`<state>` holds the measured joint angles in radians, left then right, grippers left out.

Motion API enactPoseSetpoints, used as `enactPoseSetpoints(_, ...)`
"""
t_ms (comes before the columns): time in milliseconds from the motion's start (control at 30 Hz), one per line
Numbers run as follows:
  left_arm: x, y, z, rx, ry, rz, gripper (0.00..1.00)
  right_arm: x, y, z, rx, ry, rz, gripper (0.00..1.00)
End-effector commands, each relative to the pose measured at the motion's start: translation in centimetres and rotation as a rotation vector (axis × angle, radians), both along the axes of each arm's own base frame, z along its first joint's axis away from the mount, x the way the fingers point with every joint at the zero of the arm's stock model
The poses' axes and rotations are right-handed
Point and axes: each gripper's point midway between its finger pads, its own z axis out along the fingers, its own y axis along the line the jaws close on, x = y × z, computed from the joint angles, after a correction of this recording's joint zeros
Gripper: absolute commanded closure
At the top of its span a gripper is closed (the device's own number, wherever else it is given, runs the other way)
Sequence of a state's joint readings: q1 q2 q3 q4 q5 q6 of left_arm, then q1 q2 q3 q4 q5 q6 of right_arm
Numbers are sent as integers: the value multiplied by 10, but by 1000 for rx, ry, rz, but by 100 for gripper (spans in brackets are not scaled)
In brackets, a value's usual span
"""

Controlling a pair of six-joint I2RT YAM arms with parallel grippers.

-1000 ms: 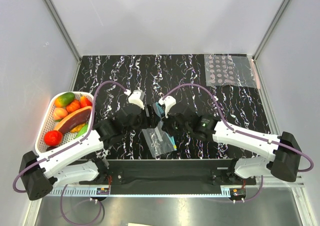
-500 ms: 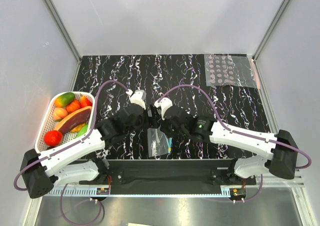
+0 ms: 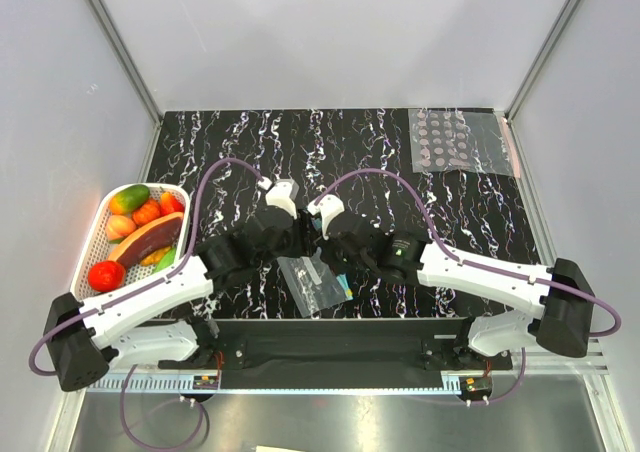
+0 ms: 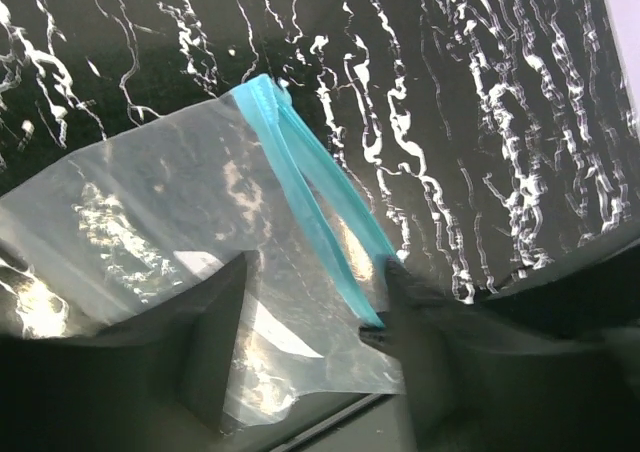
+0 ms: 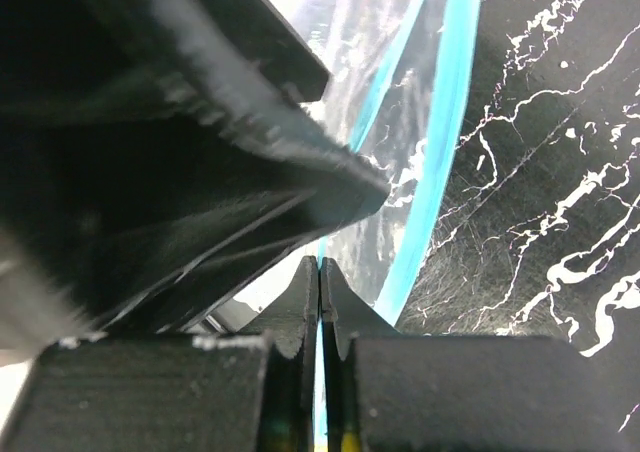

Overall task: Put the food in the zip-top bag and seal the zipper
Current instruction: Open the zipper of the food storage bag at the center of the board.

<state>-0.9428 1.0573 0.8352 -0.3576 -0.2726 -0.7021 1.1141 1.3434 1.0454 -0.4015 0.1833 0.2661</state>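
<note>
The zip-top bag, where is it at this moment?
In the top view the bag sits centrally near the table's front edge, between the left claw and the right claw, which pinches its zipper.

Top view: bright, even overhead light, pale walls (image 3: 330, 42) washed out, soft shadows under the arms (image 3: 140, 307). Left wrist view: white glare patches on the clear square plastic bag (image 4: 150, 222), dark fingers (image 4: 440, 372) along the bottom edge blurred. Right wrist view: left half murky, a black bulk (image 5: 150, 142), possibly the other gripper, out of focus; light blue zipper strip (image 5: 448, 122) sharp at upper right
</note>
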Motion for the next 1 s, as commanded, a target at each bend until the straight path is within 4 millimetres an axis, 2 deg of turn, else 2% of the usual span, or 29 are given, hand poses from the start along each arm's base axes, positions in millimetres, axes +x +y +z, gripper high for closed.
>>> enactPoseSetpoints(0,11,-5,17,4,-65,16,51,4,15,29,68,-51,9,100)
enactPoseSetpoints(167,12,-9,8,39,-55,12,49,0,18,34,82,-67,34,100)
enactPoseSetpoints(267,12,-12,5,42,-49,5,55,-2,18,36,86,-74,39,100)
enactPoseSetpoints(367,13,-12,6,41,-56,4,74,-2,17,36,85,-76,37,100)
enactPoseSetpoints(400,13,-11,7,37,-60,7,86,-3,17,36,85,-76,39,99)
enactPoseSetpoints(500,13,-10,10,24,-73,7,100,-6,18,35,99,-69,53,89)
enactPoseSetpoints(567,11,-10,11,11,-80,3,100,-8,21,38,134,-67,63,82)
enactPoseSetpoints(733,11,-5,13,-4,-110,5,100,-11,12,46,193,-63,20,70)
enactPoseSetpoints(767,10,-2,6,10,-112,5,100,-10,8,47,197,-61,2,69)
enactPoseSetpoints(833,11,-2,8,-13,-132,9,100,-12,4,58,237,-60,-19,66)
enactPoseSetpoints(867,9,1,0,-9,-126,15,100,-11,0,61,239,-61,-34,65)
enactPoseSetpoints(967,9,1,-4,-26,-128,18,100,-10,-11,78,268,-67,-87,61)
